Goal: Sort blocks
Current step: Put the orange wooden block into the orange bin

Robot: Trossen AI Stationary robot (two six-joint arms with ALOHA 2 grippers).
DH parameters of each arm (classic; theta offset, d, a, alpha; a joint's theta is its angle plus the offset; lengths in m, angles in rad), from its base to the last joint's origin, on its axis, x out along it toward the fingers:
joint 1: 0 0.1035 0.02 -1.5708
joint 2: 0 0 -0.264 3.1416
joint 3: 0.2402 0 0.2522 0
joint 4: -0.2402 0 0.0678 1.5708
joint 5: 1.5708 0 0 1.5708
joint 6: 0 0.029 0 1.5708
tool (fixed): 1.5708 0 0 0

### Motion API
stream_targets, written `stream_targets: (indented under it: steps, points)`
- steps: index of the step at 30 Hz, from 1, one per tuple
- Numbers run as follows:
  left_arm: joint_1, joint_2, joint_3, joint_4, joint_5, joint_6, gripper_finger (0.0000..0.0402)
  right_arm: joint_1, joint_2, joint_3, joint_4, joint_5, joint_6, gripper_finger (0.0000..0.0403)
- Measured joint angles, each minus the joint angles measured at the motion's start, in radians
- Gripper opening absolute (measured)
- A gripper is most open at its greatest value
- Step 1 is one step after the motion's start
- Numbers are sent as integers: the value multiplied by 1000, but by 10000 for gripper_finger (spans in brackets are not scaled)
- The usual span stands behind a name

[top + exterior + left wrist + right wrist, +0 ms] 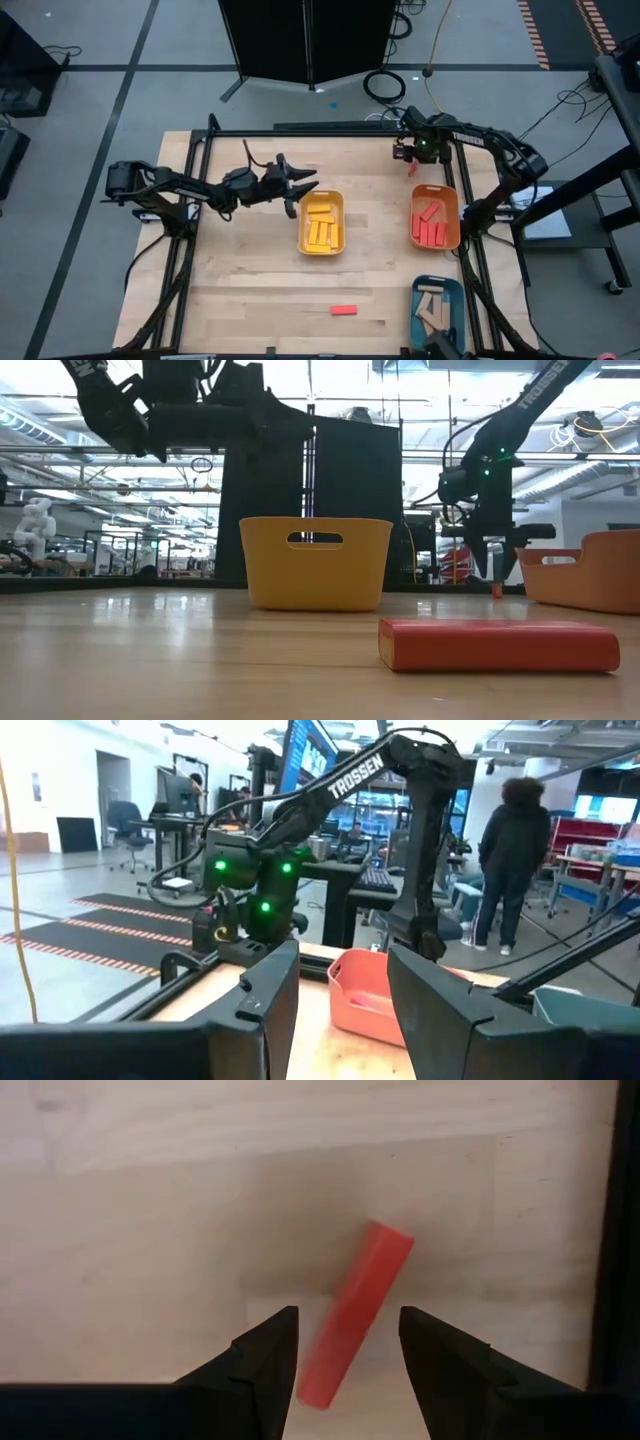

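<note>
Red block [356, 1315] sits below the right gripper's [349, 1342] open fingers, upper right of the table; left gripper [297, 187] open, empty, beside the yellow tray [336, 203].

Pale wood-grain table [250, 290], satin sheen, faint reflections at table level. Red block [357, 1313] below right gripper [348, 1342]: smooth, matt, painted look. Second red block [498, 645] on open table: smooth faces, slight sheen. Yellow tray [315, 562] beside left gripper [303, 186]: smooth moulded plastic, semi-gloss. Orange tray [367, 996]: same plastic look. Gripper fingers [268, 995]: dark, matt plastic.
</note>
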Motion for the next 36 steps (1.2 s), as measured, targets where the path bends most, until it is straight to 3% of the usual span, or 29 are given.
stream_targets:
  steps: [10,22,36]
  points:
    - [0,0,0,-7,15,6,150,-12,67,0,19,-20,37,169]
    - [0,1,0,-3,16,6,150,-19,86,0,58,-16,-89,166]
    - [0,1,0,5,16,4,150,-30,86,0,56,-20,-119,87]
